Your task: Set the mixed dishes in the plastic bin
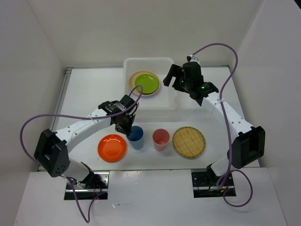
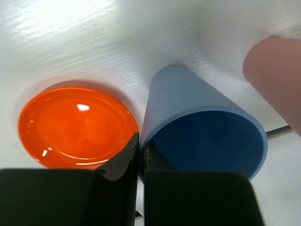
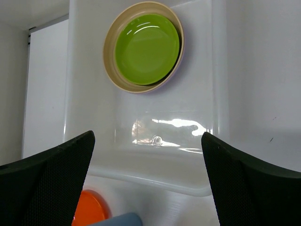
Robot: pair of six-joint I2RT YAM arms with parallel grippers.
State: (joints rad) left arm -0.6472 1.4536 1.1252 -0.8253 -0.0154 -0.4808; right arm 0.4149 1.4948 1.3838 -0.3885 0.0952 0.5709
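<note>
While clamped on blue cup (image 2: 188,108) rim: left gripper (image 2: 141,155) closed, orange plate (image 2: 75,125) left of jaws | right gripper (image 3: 147,136) spread wide, bin (image 3: 155,181) ahead.

The left gripper (image 1: 127,126) is touching the rim of the blue cup (image 1: 137,137) on the desk (image 1: 91,96), beside the orange plate (image 1: 112,148), while the right gripper (image 1: 172,78) is hovering, jaws spread, at the right rim of the plastic bin (image 1: 149,60) (a lime green plate (image 1: 146,83) is lying inside).

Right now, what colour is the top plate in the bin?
Plate: lime green; right wrist view.
</note>
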